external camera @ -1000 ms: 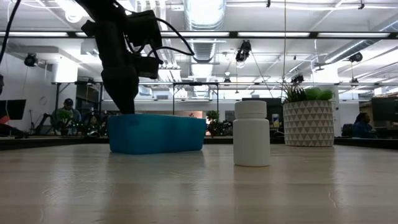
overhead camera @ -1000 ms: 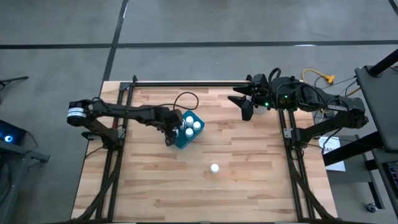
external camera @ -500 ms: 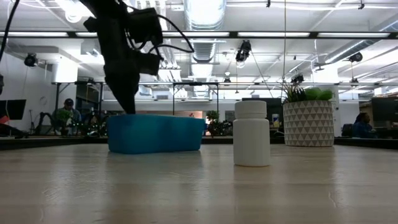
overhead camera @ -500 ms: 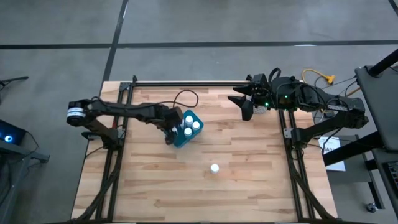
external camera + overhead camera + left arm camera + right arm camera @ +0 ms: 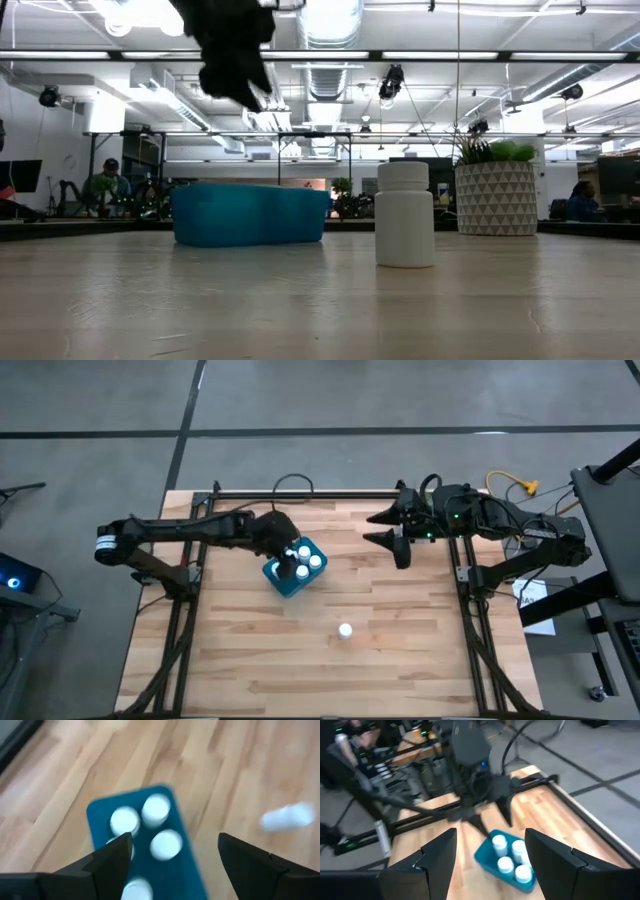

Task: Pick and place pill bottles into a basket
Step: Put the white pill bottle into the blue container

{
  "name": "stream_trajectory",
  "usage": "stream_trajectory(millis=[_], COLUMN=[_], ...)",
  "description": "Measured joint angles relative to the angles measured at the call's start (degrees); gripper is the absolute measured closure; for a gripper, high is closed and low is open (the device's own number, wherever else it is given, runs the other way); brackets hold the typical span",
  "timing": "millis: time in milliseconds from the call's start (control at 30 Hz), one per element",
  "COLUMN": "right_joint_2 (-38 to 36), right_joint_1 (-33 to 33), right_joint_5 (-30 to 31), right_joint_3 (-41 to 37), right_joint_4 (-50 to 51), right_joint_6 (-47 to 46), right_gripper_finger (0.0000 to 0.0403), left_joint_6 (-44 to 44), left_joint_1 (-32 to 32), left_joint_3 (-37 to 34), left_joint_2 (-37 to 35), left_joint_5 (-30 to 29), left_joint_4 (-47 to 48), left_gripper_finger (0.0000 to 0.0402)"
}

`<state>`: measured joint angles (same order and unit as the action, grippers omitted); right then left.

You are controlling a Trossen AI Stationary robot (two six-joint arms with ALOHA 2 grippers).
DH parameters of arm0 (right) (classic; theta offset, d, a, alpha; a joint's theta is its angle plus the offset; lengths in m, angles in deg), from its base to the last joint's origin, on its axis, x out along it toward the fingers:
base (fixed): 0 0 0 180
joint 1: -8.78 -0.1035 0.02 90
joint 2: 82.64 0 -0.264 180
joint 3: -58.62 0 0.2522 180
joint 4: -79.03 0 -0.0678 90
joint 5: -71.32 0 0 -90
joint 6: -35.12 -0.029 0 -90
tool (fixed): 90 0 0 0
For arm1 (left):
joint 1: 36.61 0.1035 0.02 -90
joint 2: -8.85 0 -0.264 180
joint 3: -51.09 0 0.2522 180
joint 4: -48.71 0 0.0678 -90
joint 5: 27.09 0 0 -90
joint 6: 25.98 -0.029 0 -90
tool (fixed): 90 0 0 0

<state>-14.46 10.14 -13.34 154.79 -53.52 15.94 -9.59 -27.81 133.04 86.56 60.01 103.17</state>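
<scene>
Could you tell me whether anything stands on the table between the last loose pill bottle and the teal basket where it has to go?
Nothing visible does. The loose pill bottle stands alone on bare wood, and the stretch of table between it and the basket holds no other object. The left gripper hovers open above the basket; the right gripper waits open near the far edge.

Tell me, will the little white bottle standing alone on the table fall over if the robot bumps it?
Probably. The pill bottle stands upright, taller than wide, so a push near its cap could tip it. Being round, it might then roll across the smooth table.
</scene>
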Motion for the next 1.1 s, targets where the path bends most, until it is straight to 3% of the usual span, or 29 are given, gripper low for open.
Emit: stream_trajectory(millis=[200,500,900,1100], right_joint_2=[0.2,-0.3,-1.2,-3.7], right_joint_1=[-0.4,-1.9,-2.1,-2.3], right_joint_5=[-6.4,-6.8,-5.0,0.5], right_joint_3=[0.0,0.0,0.0,0.0], right_joint_4=[0.4,3.2,4.1,4.2], right_joint_6=[1.5,-0.1,-0.4,-1.9], right_gripper_finger=[0.0177,0.0177,0.0177,0.0177], left_joint_6=[2.9,2.8,1.3,-1.4], left_joint_1=[-3.0,-10.4,-15.5,-16.3], left_joint_3=[3.4,5.5,13.3,19.4], left_joint_2=[-3.2,-3.3,8.9,14.7], left_joint_5=[0.4,3.4,2.6,2.0], left_joint_4=[-3.7,-7.9,-8.1,-4.4], left_gripper_finger=[0.0125,0.0125,0.0125,0.0125])
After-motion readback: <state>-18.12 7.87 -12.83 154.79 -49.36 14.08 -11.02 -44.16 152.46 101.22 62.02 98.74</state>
